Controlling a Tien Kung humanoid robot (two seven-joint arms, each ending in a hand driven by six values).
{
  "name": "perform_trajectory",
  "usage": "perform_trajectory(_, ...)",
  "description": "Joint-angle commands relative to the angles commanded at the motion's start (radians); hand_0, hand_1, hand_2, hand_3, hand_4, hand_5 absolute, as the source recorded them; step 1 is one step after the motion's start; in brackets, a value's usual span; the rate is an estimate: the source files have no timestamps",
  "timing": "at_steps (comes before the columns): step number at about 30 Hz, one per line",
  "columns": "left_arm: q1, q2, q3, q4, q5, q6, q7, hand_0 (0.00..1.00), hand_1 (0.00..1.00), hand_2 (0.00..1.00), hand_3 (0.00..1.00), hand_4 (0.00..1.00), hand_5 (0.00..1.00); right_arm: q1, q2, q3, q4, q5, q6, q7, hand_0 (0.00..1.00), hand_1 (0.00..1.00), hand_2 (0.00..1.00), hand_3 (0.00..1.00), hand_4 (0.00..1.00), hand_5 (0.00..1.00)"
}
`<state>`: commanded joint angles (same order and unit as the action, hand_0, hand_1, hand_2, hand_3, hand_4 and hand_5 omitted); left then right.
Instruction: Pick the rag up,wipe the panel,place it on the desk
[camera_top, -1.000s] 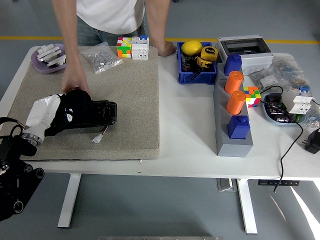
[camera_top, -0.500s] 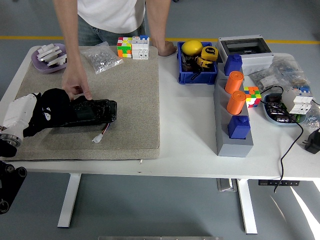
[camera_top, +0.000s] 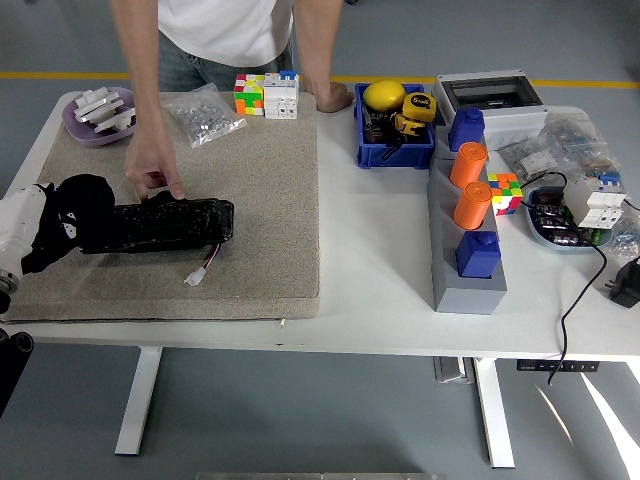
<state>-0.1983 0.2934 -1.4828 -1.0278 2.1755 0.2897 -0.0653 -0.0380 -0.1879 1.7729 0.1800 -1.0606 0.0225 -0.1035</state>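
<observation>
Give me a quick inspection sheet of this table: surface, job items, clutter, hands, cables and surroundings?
Surface: white table with a beige mat on its left half.
Job's things: black panel lies on the mat; black rag at its left end.
Clutter: blue bin, orange cylinders, cubes, purple dish.
Hands: left hand on the rag; right nothing seen; a person's hand steadies the panel.
Cables: black cord at right.
Surroundings: grey floor, yellow line.

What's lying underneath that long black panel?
The black panel lies on a beige mat covering the table's left half. A small white plug pokes out beside it; anything directly beneath is hidden.
</observation>
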Motion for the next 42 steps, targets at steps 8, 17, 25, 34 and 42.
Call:
perform_trajectory(8, 0.004, 0.002, -0.001, 0.007, -0.002, 0.002, -0.004, 0.247, 0.253, 0.641, 0.477, 0.002, 0.002, 0.001, 0.002, 0.007, 0.0, -0.006, 0.002, 0.005, 0.767, 0.644, 0.683, 0.602, 0.998, 0.532)
perform_trajectory(17, -0.007, -0.005, 0.031, 0.004, -0.011, 0.004, -0.007, 0.247, 0.251, 0.64, 0.475, 0.002, 0.002, 0.003, 0.002, 0.014, 0.0, -0.011, 0.004, 0.008, 0.766, 0.644, 0.683, 0.602, 0.998, 0.532)
perform_trajectory(25, -0.015, -0.012, 0.087, -0.009, -0.018, 0.001, -0.003, 0.246, 0.251, 0.639, 0.473, 0.002, 0.002, 0.002, -0.001, 0.015, 0.0, -0.013, 0.005, 0.009, 0.767, 0.644, 0.683, 0.603, 0.998, 0.533)
perform_trajectory(34, -0.041, -0.03, 0.188, -0.032, -0.028, -0.004, 0.007, 0.246, 0.251, 0.636, 0.472, 0.002, 0.002, 0.004, -0.005, 0.016, 0.0, -0.017, 0.005, 0.01, 0.766, 0.644, 0.683, 0.604, 0.998, 0.534)
perform_trajectory(42, -0.075, -0.057, 0.276, -0.054, -0.037, 0.001, 0.003, 0.25, 0.251, 0.637, 0.473, 0.002, 0.002, 0.005, -0.006, 0.021, 0.0, -0.023, 0.006, 0.012, 0.767, 0.644, 0.683, 0.604, 0.998, 0.534)
